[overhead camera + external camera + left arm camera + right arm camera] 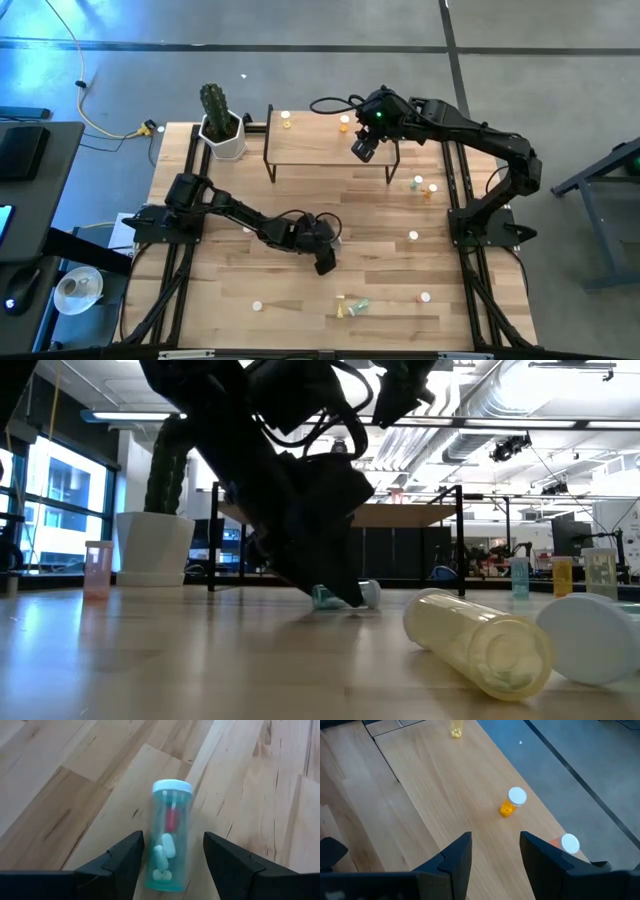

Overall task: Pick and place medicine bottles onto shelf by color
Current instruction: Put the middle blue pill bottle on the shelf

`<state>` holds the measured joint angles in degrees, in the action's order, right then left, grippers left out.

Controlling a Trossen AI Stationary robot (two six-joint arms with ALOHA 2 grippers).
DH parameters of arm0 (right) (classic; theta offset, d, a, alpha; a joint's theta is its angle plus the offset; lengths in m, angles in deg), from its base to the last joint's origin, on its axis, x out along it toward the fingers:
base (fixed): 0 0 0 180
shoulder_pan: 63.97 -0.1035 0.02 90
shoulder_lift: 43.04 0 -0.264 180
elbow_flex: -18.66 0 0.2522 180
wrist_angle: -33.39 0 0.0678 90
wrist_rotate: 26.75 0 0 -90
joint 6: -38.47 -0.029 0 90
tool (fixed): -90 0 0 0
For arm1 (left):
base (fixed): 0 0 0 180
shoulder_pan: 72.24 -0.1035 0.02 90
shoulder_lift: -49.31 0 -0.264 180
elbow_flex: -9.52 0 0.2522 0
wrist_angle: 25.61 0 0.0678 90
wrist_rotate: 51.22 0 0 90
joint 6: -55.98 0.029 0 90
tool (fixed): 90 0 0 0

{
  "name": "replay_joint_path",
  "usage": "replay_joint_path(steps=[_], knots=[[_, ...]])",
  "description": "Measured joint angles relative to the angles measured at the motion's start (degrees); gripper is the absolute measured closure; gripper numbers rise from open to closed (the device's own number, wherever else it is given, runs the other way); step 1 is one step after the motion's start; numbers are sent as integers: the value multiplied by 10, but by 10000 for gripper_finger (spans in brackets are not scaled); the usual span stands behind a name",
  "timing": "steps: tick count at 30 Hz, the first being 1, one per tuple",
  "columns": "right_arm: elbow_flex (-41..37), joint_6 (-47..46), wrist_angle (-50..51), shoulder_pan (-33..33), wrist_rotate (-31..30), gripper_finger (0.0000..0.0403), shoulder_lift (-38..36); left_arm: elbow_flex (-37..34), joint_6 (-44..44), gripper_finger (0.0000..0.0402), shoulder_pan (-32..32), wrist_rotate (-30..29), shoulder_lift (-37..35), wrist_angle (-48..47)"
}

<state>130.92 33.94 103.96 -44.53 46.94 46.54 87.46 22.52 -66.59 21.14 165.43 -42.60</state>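
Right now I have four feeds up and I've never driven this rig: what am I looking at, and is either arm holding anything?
You have two dark robot arms at a wood table, each ending in a two-finger pincer.

The overhead feed shows everything: the shelf at the back and small medicine bottles scattered about.

The table-level feed looks across the boards; a pale yellow bottle lies on its side close by.

The left wrist feed shows the left pincer open, with a teal-green bottle lying flat on the table between its fingers, not gripped yet.

The right wrist feed shows the right pincer open and empty above the shelf, where an orange bottle stands.
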Motion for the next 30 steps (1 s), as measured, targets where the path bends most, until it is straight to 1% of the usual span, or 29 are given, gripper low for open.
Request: replay_joint_path(steps=[3, 5, 12, 16, 18, 21, 27, 30], knots=[[0, 0, 1, 0, 0, 245, 0, 0, 23, 205, 0, 2, 0, -5], [0, 0, 2, 0, 0, 245, 0, 0, 39, 217, 0, 3, 0, -13], [0, 0, 12, 0, 0, 245, -9, 0, 87, 291, 0, 8, -1, -27], [0, 0, 12, 0, 0, 245, -27, 0, 99, 318, 0, 10, -1, -27], [0, 0, 12, 0, 0, 245, -35, 0, 102, 320, 0, 10, -1, -27], [0, 0, 12, 0, 7, 245, -50, -1, 111, 313, 0, 15, -1, -27], [0, 0, 21, 0, 85, 245, -77, -5, 145, 307, -1, 26, -29, -47], [0, 0, 22, -3, 106, 245, -89, -8, 169, 309, -5, 27, -60, -48]])
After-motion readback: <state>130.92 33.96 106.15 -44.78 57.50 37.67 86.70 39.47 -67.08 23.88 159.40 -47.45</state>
